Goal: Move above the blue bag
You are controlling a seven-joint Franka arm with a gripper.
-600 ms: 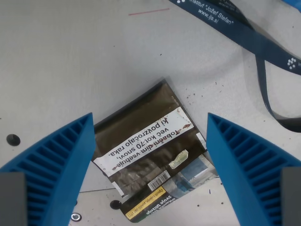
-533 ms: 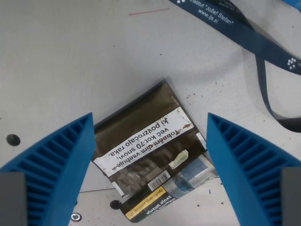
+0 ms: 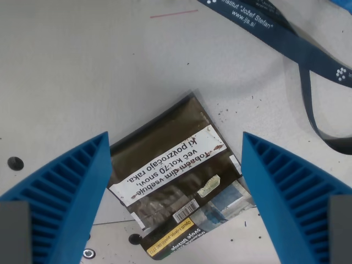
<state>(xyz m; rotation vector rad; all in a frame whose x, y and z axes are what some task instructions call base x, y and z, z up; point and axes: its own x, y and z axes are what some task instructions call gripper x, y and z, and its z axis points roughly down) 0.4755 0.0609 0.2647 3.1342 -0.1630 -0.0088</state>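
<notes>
A flat pouch (image 3: 173, 176) lies tilted on the pale grey table (image 3: 82, 71) in the lower middle of the wrist view. It is dark brown with a white warning label, a barcode, and a blue and yellow part at its lower end. My gripper (image 3: 176, 165) is open, hanging above the pouch. Its two blue ribbed fingers stand at the wrist view's left (image 3: 60, 192) and right (image 3: 291, 192), with the pouch in the gap between them. Neither finger touches it.
A dark blue lanyard (image 3: 297, 49) with white print runs from the top middle to the wrist view's right edge and loops down. Small screw holes (image 3: 15, 163) dot the table at the lower left. A thin red line (image 3: 173, 13) marks the table near the top.
</notes>
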